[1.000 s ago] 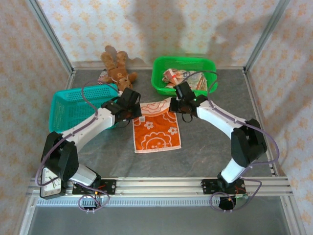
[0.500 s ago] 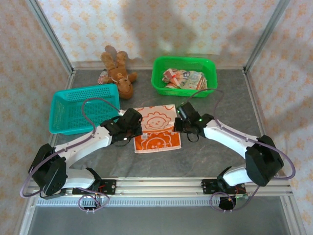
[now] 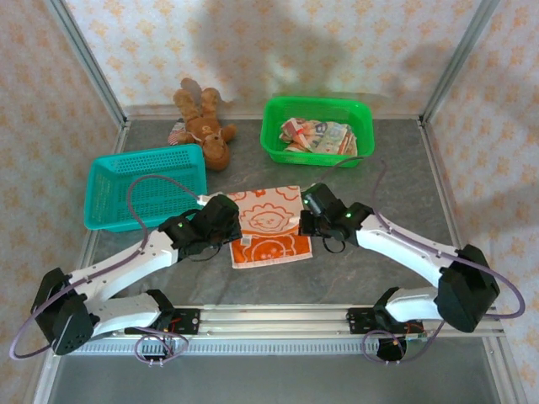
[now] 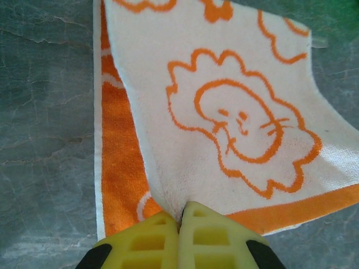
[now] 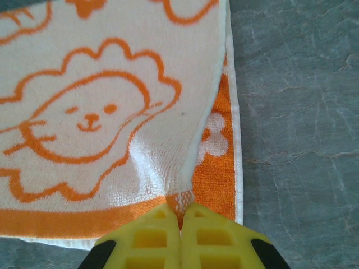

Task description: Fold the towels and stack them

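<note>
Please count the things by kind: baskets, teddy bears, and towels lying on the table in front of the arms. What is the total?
Baskets: 2, the teal basket and the green basket
Teddy bears: 1, the brown teddy bear
Towels in front of the arms: 1, the orange and white towel
Total: 4
The pile in the green basket is too bunched to count.

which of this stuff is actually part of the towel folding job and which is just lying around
Part of the job:
- orange towel, half folded, pinched by the left hand and right hand
- towel pile in the green basket

Lying about:
- bear
- teal basket, with no visible role yet
</note>
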Available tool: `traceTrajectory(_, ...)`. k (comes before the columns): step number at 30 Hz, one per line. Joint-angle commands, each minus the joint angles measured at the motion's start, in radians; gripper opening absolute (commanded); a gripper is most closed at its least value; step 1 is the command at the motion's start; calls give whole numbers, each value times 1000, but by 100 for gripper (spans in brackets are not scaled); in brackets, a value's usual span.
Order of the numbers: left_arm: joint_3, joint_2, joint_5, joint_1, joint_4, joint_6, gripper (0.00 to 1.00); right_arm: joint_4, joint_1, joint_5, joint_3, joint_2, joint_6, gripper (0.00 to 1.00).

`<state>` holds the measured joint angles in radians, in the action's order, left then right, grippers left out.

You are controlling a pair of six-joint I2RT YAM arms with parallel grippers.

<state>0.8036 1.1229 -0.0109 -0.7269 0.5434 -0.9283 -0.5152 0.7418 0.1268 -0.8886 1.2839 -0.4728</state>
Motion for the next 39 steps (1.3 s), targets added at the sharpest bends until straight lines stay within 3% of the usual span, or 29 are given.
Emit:
traceTrajectory(1,37,-36,32,-19,90,-30,0,-85,7,-39,-42,-46,-11,0)
traceTrajectory(12,-72,-30,23,-109,41,-101,0,-56,51,-28,66,-76,-60,0)
traceTrajectory(33,-279,-26,38,-172,-87,-170,0,75,175,-65,229,18,-109,0)
traceTrajectory(34,-282,-24,40,-178,-90,-174,0,85,176,-58,237,21,-107,1)
traceTrajectory(37,-278,-22,44,-188,-80,-180,0,77,177,-57,248,18,-117,21)
traceTrajectory(38,-272,-23,43,-189,-72,-180,7,63,178,-59,245,7,-118,29)
traceTrajectory(39,-262,-27,41,-188,-57,-179,22,47,178,-65,241,-6,-121,35)
